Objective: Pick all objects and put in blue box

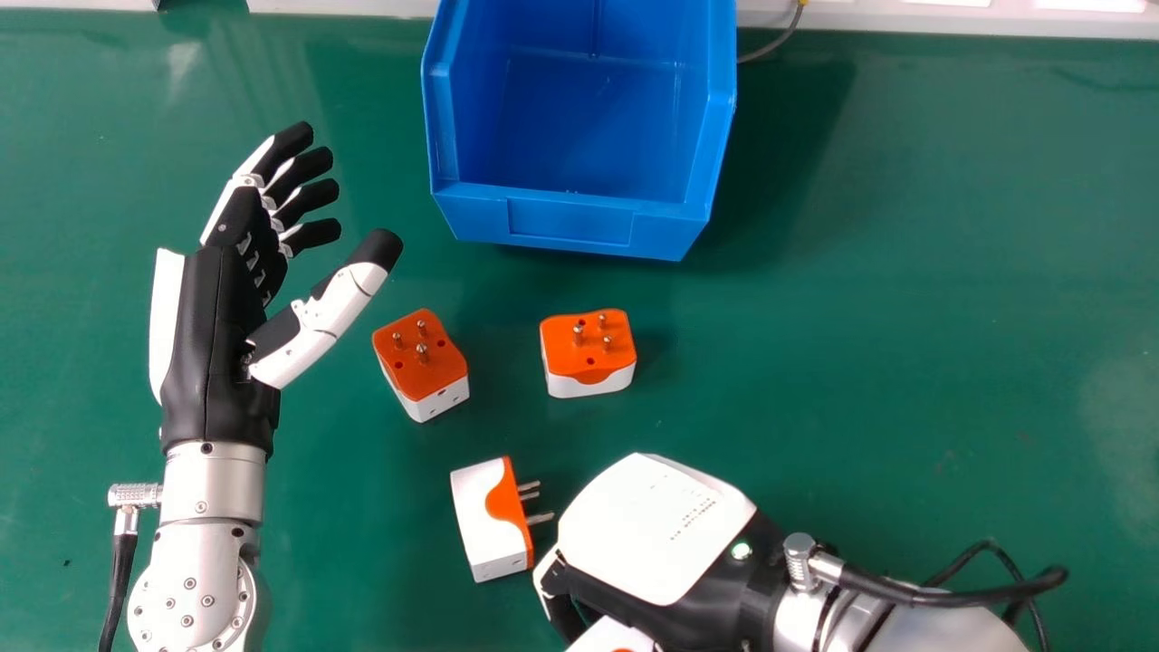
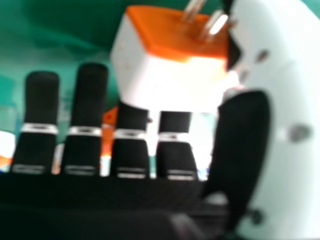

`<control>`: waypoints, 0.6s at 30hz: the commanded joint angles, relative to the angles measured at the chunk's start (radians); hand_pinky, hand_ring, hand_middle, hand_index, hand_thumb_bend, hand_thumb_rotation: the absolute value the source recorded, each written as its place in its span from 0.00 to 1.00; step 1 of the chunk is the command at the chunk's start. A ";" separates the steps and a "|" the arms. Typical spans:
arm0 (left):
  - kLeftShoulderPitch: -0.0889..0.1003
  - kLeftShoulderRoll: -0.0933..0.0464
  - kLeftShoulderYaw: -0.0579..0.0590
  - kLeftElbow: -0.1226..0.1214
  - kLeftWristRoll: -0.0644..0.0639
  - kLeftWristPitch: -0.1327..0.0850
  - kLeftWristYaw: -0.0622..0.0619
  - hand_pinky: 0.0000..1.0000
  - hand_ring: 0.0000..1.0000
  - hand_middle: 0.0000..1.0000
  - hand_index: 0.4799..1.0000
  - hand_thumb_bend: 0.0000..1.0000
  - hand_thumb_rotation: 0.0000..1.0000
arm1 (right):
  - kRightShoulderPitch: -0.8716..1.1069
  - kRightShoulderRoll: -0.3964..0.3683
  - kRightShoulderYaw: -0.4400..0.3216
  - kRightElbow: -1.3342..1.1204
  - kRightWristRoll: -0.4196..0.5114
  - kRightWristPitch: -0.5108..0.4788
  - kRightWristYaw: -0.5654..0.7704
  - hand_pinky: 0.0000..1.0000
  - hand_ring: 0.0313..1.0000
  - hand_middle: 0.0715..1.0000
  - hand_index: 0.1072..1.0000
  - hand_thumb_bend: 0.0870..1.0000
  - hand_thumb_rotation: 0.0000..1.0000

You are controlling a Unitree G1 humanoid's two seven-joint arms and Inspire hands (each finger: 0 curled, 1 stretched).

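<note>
From the left, our left hand (image 1: pixel 217 335) rests idle over the table's left part in the head view, fingers loosely extended and thumb spread wide. Just beside its thumb, the left adapter (image 1: pixel 422 358) sits on the green table (image 1: pixel 905 317), pins up. The nearest loose adapter (image 1: pixel 489 521) lies on its side, pins pointing right toward our other hand. Beyond these, at the far edge, stands the blue box (image 1: pixel 570 219), with the middle adapter (image 1: pixel 589 349) pins up in front of it.

At the near edge, our right hand (image 1: pixel 647 534) has its back up, forearm coming in from the lower right, fingers open. The right hand view shows a white-and-orange adapter (image 2: pixel 172 82) between fingers and thumb, and we judge it not yet pinched. So we seem to be at the pick-up step; the next move calls for closing on that adapter, lifting clear of the loose adapters, carrying it forward over the box's near wall and letting go inside.
</note>
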 commanded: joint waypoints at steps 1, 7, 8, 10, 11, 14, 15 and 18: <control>0.002 0.005 0.002 -0.021 -0.001 -0.006 0.006 0.75 0.81 0.84 0.70 0.76 0.39 | 0.006 -0.008 -0.001 0.001 0.013 -0.009 -0.003 0.39 0.47 0.46 0.46 0.48 0.03; -0.001 0.004 0.003 -0.017 -0.002 -0.005 0.009 0.75 0.80 0.84 0.69 0.77 0.39 | 0.011 -0.012 -0.013 0.004 0.028 -0.021 -0.039 0.36 0.43 0.42 0.46 0.48 0.02; -0.001 0.005 0.003 -0.016 -0.002 -0.006 0.009 0.75 0.80 0.84 0.69 0.77 0.39 | 0.011 -0.013 -0.015 0.005 0.032 -0.023 -0.042 0.36 0.43 0.42 0.46 0.48 0.02; -0.001 0.007 0.003 -0.014 0.004 -0.007 0.012 0.75 0.80 0.84 0.69 0.77 0.39 | 0.011 -0.015 -0.018 0.006 0.038 -0.025 -0.046 0.36 0.43 0.42 0.46 0.48 0.02; -0.001 0.009 0.003 -0.013 0.007 -0.008 0.014 0.75 0.80 0.84 0.69 0.77 0.39 | 0.010 -0.016 -0.021 0.005 0.042 -0.026 -0.045 0.35 0.42 0.41 0.45 0.48 0.02; -0.002 0.008 0.003 -0.012 0.000 -0.008 0.012 0.75 0.80 0.84 0.69 0.77 0.39 | 0.011 -0.018 -0.031 0.002 0.055 -0.033 -0.052 0.35 0.42 0.41 0.45 0.48 0.02; -0.002 0.007 0.003 -0.012 -0.002 -0.007 0.011 0.75 0.80 0.83 0.69 0.77 0.39 | 0.011 -0.018 -0.034 0.001 0.059 -0.033 -0.052 0.34 0.41 0.40 0.45 0.48 0.01; -0.003 0.008 0.002 -0.012 -0.001 -0.008 0.010 0.75 0.80 0.83 0.69 0.77 0.39 | 0.012 -0.020 -0.042 0.002 0.069 -0.038 -0.070 0.33 0.40 0.40 0.45 0.48 0.01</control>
